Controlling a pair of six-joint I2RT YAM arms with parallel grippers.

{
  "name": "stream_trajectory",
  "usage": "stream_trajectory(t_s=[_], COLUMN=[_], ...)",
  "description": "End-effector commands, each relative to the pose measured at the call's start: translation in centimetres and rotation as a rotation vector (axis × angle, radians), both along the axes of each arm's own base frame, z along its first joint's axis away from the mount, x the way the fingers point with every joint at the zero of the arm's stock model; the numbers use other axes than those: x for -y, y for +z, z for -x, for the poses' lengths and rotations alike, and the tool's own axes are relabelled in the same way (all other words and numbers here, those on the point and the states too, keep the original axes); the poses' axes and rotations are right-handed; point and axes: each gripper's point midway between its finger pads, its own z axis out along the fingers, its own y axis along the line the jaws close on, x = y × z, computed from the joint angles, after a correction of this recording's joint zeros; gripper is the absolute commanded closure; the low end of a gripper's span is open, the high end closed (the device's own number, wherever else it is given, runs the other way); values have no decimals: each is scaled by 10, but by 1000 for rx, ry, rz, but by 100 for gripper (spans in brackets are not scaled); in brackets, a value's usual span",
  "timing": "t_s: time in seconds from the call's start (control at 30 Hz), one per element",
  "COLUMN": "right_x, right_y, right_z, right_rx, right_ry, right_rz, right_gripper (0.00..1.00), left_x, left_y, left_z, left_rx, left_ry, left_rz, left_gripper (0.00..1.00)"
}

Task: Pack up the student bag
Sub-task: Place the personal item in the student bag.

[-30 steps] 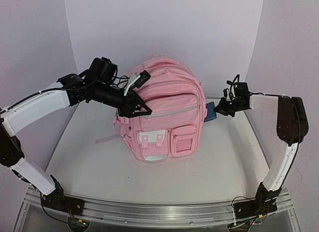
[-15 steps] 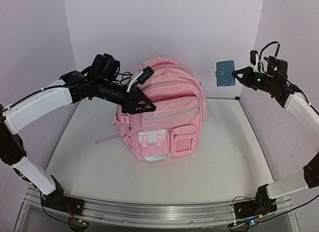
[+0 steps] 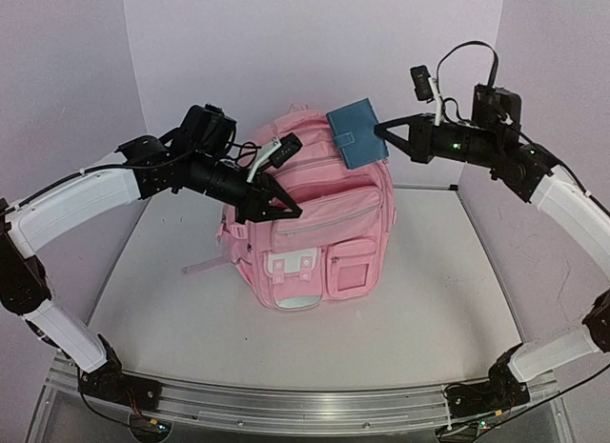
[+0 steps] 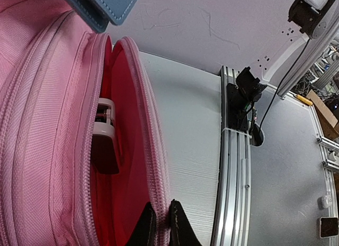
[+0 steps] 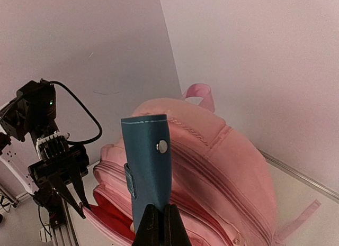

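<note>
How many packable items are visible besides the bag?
2: a blue case in the right fingers above the bag, and a pale object inside its open compartment. More may be hidden.

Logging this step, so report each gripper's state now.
Left gripper: shut on the backpack's open pocket edge.
Right gripper: shut on the blue wallet, above the backpack.

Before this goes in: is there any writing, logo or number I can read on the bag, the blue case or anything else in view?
None can be read.
The pink backpack shows no words or logo; its white patch bears no print.
The blue case shows only a metal snap, no lettering.
The pale thing inside the open backpack shows no label from this angle.
</note>
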Motion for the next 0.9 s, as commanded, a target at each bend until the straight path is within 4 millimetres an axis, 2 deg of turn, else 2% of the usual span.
stream_trajectory(t_s=[0.0, 0.13, 0.3, 0.87], right_x=[-32, -49, -59, -50], right_y=[12, -7, -32, -81], right_z=[12, 17, 21, 46], right_rx=[135, 136, 89, 27], right_ry=[144, 216, 290, 424], right_rz=[42, 110, 197, 389], right_gripper=[100, 100, 100, 100], left_x=[2, 1, -2, -5], left_y=[9, 10, 10, 14], left_z=[6, 6, 3, -1], left_rx=[25, 29, 43, 72], left_ry=[-23, -25, -8, 11], left_rz=[-19, -27, -46, -70], left_gripper=[100, 100, 100, 99])
